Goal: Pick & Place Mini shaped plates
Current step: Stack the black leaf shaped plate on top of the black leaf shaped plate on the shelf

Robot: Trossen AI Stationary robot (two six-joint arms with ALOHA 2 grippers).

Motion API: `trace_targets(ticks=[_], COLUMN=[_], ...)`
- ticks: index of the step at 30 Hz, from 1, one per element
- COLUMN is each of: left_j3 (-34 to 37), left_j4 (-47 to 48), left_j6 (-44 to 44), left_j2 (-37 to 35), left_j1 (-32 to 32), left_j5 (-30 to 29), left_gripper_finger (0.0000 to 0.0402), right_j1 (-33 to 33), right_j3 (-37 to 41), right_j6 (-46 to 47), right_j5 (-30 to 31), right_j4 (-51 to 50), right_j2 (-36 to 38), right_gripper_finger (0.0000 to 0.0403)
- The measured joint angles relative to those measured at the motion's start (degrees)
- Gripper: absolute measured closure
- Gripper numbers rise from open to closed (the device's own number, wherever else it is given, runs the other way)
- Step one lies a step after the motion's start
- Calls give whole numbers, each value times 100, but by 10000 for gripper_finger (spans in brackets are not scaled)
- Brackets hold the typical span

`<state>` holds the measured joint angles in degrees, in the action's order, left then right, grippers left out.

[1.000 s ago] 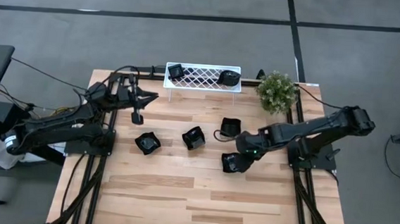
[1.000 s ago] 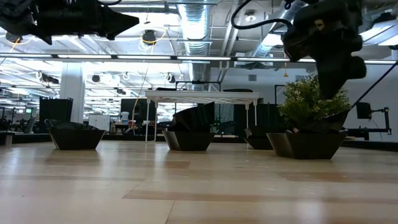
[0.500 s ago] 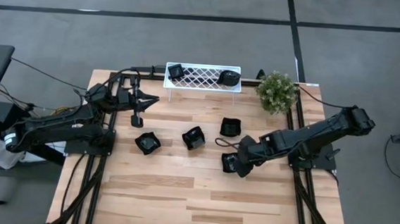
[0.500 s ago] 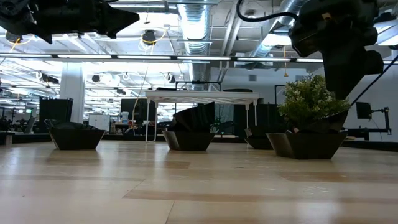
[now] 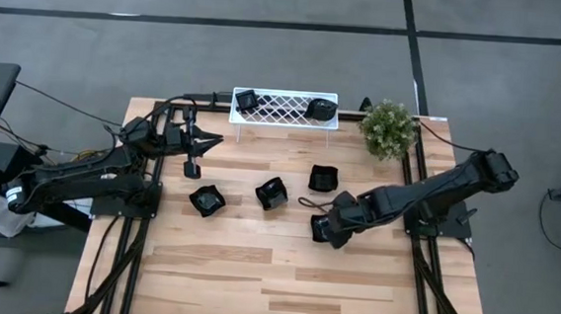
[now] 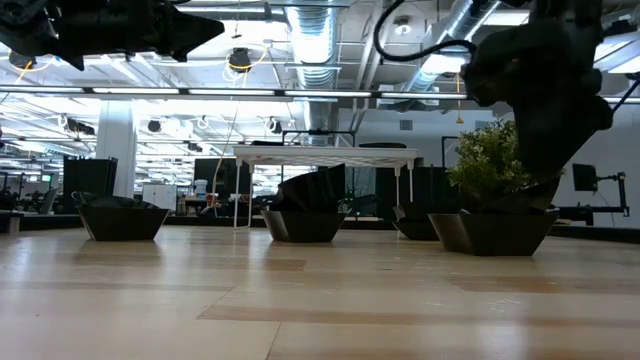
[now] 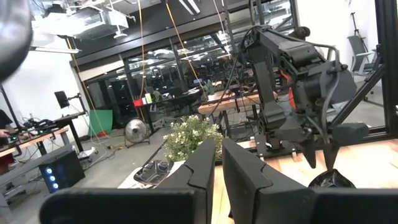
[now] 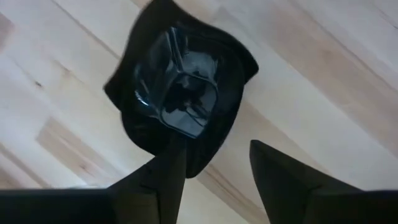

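The right gripper point(image 5: 323, 229) hung over the nearest plate point(image 5: 321, 228) at about four o'clock on the table point(image 5: 252, 274) — jaws spread, one finger across its rim, nothing pinched. The pick was under way; next came lowering and closing. The left gripper point(image 5: 195, 163) waited at ten o'clock, fingers nearly together — empty.

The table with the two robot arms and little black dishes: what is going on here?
The right gripper is lowered over a black dish near the table's middle right, fingers open around its rim. Three more dishes lie on the wood and two sit in the white rack at the back. The left gripper waits, raised over the left side.
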<state>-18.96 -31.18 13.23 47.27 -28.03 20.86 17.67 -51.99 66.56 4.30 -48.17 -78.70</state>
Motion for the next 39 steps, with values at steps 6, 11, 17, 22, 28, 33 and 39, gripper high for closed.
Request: trace_targets(ticks=[6, 11, 17, 22, 28, 33, 39], left_j3=[0, 0, 0, 0, 0, 0, 0], left_j4=[0, -2, 4, -4, -3, -2, -2], left_j6=[0, 0, -1, -2, -1, -2, -2], left_j2=[0, 0, 0, 0, -1, -2, 0], left_j1=[0, 0, -2, -2, 0, -2, 0], left_j5=[0, 0, 2, 0, 0, 0, 0], left_gripper_finger=[368, 368, 368, 368, 368, 368, 368], right_j1=[-7, -15, -15, -17, -17, -17, -17], right_j3=[-1, 2, -2, -2, -2, -2, -158], right_j6=[-68, -66, -79, -93, -94, -94, -222], right_j5=[12, -31, -149, -147, -147, -149, -140], right_j4=[60, -11, 89, 60, 61, 62, 15], right_j2=[-138, -307, -417, -407, -407, -407, -407], right_gripper_finger=[245, 259, 277, 292, 310, 338, 383])
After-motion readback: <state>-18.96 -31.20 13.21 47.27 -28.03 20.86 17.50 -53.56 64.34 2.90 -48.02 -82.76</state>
